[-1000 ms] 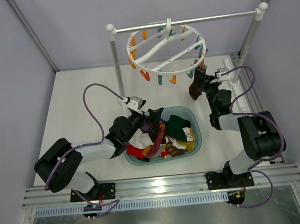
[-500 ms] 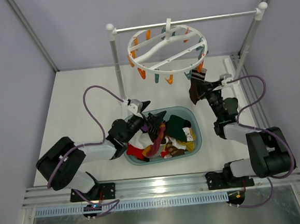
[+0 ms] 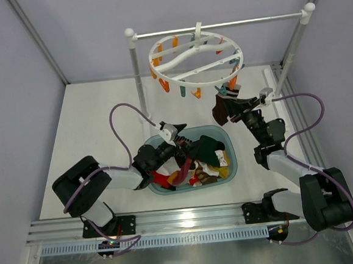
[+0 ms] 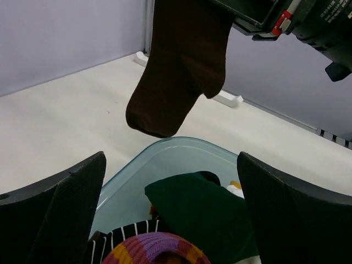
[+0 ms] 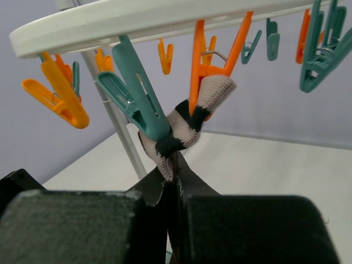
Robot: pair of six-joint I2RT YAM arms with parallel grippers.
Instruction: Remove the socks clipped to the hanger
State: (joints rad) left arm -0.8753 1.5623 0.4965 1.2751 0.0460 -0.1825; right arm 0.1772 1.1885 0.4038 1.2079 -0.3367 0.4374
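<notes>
The right tool (image 3: 235,101) was clamped shut on the dark brown sock (image 4: 176,71) just beneath the white ring hanger (image 3: 159,69). An orange clip (image 5: 206,66) pinched the sock's pale, black-banded cuff beside a teal clip (image 5: 135,88). The sock's foot dangled just beyond the far rim of a pale blue basin (image 3: 216,129) on the worktop (image 3: 101,113). The left tool (image 4: 170,165) hovered over that basin, fingers spread wide and holding nothing, above a heap of loose socks (image 3: 197,164).
</notes>
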